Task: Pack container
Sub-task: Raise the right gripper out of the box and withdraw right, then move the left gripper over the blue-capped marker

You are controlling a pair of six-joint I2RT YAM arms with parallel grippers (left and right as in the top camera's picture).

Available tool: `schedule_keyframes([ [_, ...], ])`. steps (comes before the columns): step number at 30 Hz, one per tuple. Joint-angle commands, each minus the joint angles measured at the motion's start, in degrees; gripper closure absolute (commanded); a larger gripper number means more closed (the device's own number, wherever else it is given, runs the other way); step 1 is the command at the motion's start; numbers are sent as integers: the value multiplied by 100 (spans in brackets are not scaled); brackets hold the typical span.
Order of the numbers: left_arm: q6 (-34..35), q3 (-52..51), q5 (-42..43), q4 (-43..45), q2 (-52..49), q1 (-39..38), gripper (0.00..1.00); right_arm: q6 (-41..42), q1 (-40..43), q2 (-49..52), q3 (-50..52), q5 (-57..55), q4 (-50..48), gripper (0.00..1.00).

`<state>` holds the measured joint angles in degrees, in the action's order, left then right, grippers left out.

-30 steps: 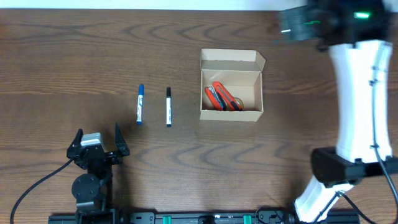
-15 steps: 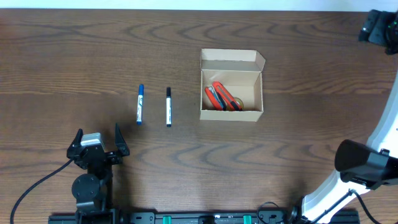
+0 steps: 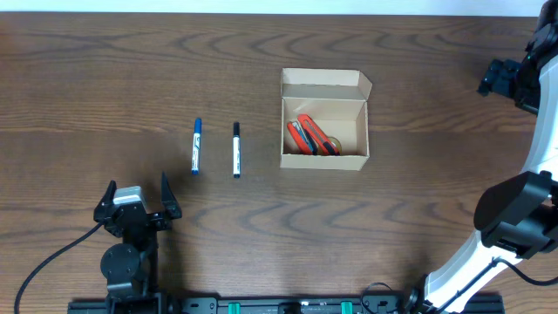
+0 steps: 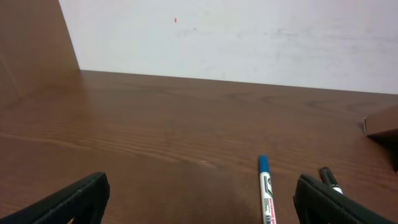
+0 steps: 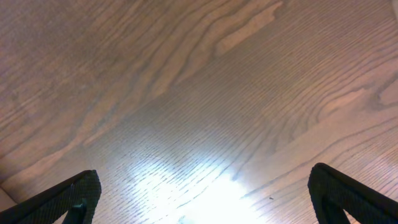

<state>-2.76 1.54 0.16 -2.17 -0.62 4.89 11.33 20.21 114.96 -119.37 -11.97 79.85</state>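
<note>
The tan cardboard container (image 3: 324, 119) stands open at the table's centre with its flap lid folded back; red and orange cutters (image 3: 310, 137) lie inside. A blue marker (image 3: 196, 146) and a black marker (image 3: 235, 150) lie side by side to its left; both also show in the left wrist view, the blue one (image 4: 266, 190) and the black one (image 4: 331, 180). My left gripper (image 3: 138, 203) is open and empty near the front left edge, in front of the markers. My right gripper (image 3: 504, 78) is open and empty at the far right, well clear of the container.
The container's corner shows at the right edge of the left wrist view (image 4: 380, 121). A pale wall rises behind the table's far edge. The right wrist view shows only bare wood with a bright glare (image 5: 205, 193).
The right arm has swung away from over the table behind and right of the container to the far right edge and come lower. The left arm, markers and container have not moved.
</note>
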Motion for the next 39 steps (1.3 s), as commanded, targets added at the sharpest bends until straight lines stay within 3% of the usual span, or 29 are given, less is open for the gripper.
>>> schedule_keyframes([
  [1,66,-127,116,17,37,35,5,107,2,-44,55,22,-9,1],
  [6,352,105,1064,651,37,35,5,105,2,-46,55,22,-13,1],
  [8,361,455,1296,398,37,35,5,105,2,-46,55,22,-11,1],
  [14,59,2424,1805,-1436,37,35,5,105,2,-46,55,22,-13,1],
  [21,-177,4234,2199,-1001,37,35,5,105,2,-46,55,212,70,1],
  [28,-520,4513,2621,-1270,-11,35,5,105,2,-44,55,214,70,1],
  [31,-577,4544,2719,-1755,-522,35,5,105,2,-46,55,214,70,1],
  [35,-581,4935,3106,-2629,-2065,35,5,105,2,-46,55,214,70,1],
  [39,-645,6057,2441,-3980,-3919,33,5,105,2,-46,55,214,70,1],
])
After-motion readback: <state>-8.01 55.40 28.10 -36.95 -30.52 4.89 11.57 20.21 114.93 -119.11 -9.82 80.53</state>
